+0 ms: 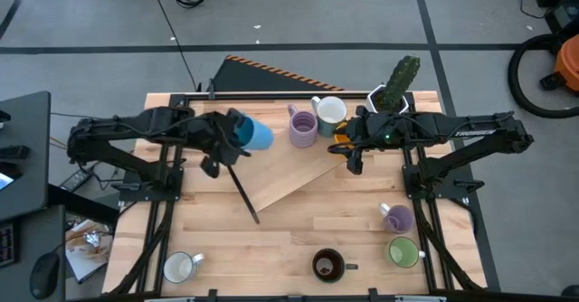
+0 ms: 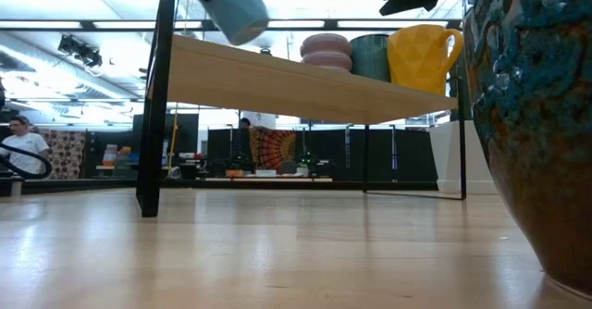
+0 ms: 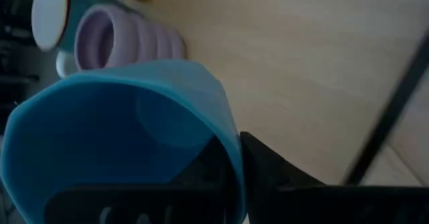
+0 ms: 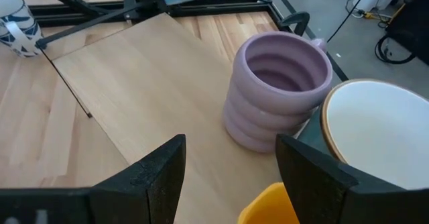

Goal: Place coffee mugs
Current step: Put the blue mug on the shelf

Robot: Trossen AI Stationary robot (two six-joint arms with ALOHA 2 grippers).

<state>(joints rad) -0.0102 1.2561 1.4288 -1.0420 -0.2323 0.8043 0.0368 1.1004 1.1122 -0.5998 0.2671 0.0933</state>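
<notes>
My left gripper point(image 1: 237, 132) is shut on a blue mug point(image 1: 256, 136), which hangs tilted in the air over the left end of a raised wooden shelf point(image 1: 289, 171); the low view shows the blue mug point(image 2: 236, 8) above the board. On the shelf's far part stand a lavender mug point(image 1: 303, 127), a teal mug with a white inside point(image 1: 329, 112) and a yellow-orange mug point(image 2: 421, 57). My right gripper point(image 4: 231, 184) hovers open above the yellow-orange mug point(image 4: 271, 207), beside the lavender mug point(image 4: 278, 90), touching nothing. My left gripper holds the blue mug by its wall at the rim point(image 3: 224, 127), one finger inside the mug and one finger point(image 3: 268, 177) outside. The mug is lifted clear of the shelf and tilted, its base pointing away from the gripper toward the table's right.
A white pot with a green cactus point(image 1: 395, 87) stands at the far right. On the near table stand a white mug point(image 1: 181, 267), a dark brown mug point(image 1: 327, 265), a green mug point(image 1: 404, 252) and a second lavender mug point(image 1: 398, 218). The shelf's middle and near part lie bare.
</notes>
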